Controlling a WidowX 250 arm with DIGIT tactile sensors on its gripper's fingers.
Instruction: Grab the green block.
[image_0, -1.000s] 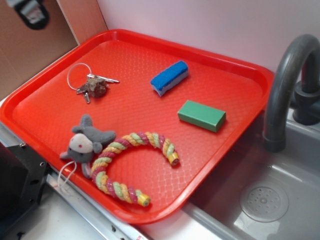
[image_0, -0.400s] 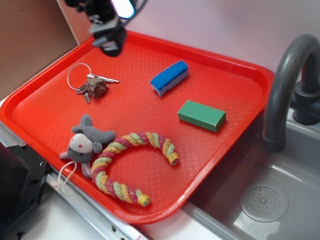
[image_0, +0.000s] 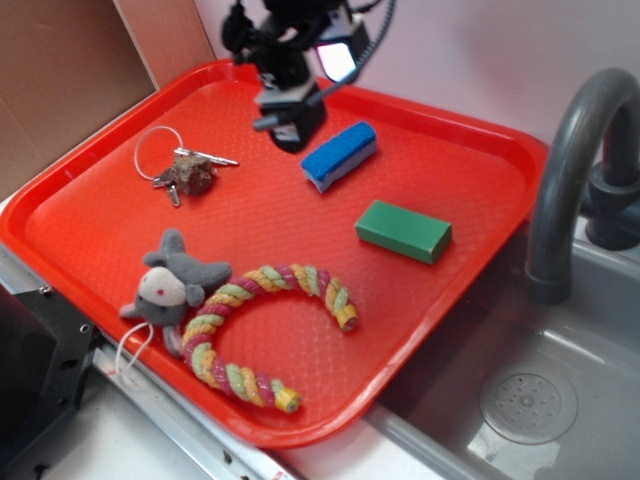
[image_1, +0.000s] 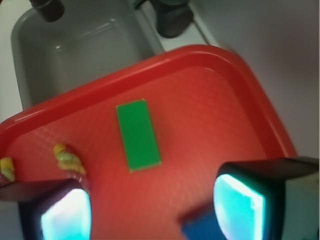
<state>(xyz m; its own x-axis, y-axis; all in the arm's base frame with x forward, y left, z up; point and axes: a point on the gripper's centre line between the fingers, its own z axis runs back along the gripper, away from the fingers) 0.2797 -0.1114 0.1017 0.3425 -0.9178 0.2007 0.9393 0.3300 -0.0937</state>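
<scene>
Gripper (image_0: 291, 128) hanging over far part of red tray (image_0: 470, 275), just left of sponge (image_0: 339, 155), pointing down. Wrist view: two fingers (image_1: 239, 201) spread wide, glowing cyan pads, nothing between them but tray surface; jaws wide open, empty.

Green block (image_0: 403, 231) lying flat on tray, right side, near the tray's right rim, well apart from gripper. Sponge sits between gripper and block, slightly farther back; not touching block. In wrist view block (image_1: 138, 135) sits ahead of the gap between fingers, long axis roughly along view's vertical, a bit tilted. Blue corner of sponge (image_1: 202, 227) at bottom by right finger.

Other stuff on tray: keys (image_0: 183, 167) w/ ring at left, plush toy (image_0: 170, 288) at near left, rope ring (image_0: 262, 328) curving beside it at near centre. Rope end (image_1: 69, 160) visible in wrist view left of block, apart from it.

Right of tray: grey faucet (image_0: 572, 170) arching up, sink (image_0: 560, 390) w/ drain below. Tray's near right corner overhanging sink edge. Cardboard (image_0: 70, 80) at far left, pale wall behind.
</scene>
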